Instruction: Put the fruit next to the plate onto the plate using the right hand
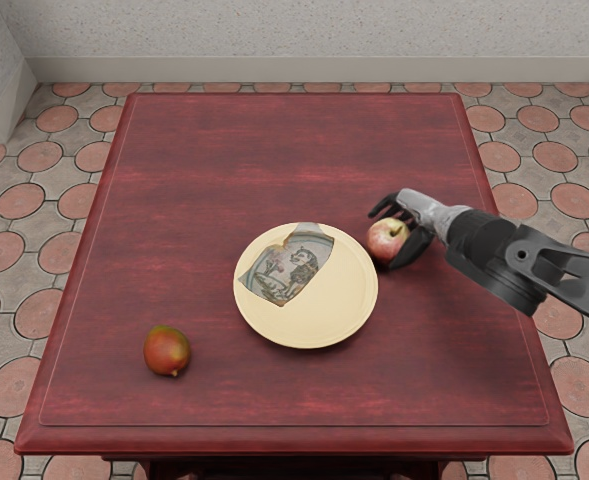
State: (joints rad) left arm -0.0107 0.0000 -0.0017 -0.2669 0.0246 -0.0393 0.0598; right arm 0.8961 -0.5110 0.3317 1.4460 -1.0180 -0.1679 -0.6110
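A: Head view, item one?
B: Apple (384, 240), on table (224, 150), just beside plate (326, 312) at its two o'clock.
A: Item two?
B: Right hand (414, 235), at the apple's three o'clock, fingers curled around the apple.
A: Other stock?
B: Second fruit (167, 350), plate's eight o'clock, well apart.

At the picture's right edge the right arm (539, 268) is cut off above the forearm, the apple's (381, 238) right flank sits hidden inside the curled right hand (411, 230) toward the table's (274, 150) right edge, and the plate's (346, 305) painted figure is too small to read.
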